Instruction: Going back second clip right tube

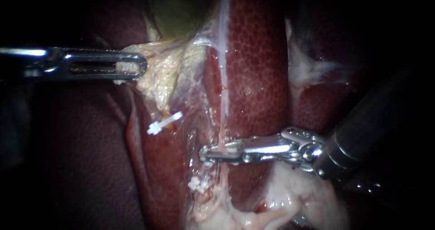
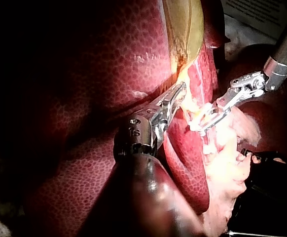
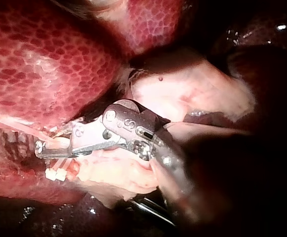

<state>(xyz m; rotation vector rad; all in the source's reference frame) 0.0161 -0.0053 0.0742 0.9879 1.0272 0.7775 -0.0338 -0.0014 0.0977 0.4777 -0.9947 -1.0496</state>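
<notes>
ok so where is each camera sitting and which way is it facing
Endoscope: close in, facing liver and gallbladder; left instrument comes in from its left, right instrument from its right.
Left wrist: on the left arm, looking down its own shaft to jaws shut on pale tissue; the right instrument shows beyond.
Right wrist: on the right arm, looking along its own instrument to a tube.
Shared: all three show the right instrument at that tube.
</notes>
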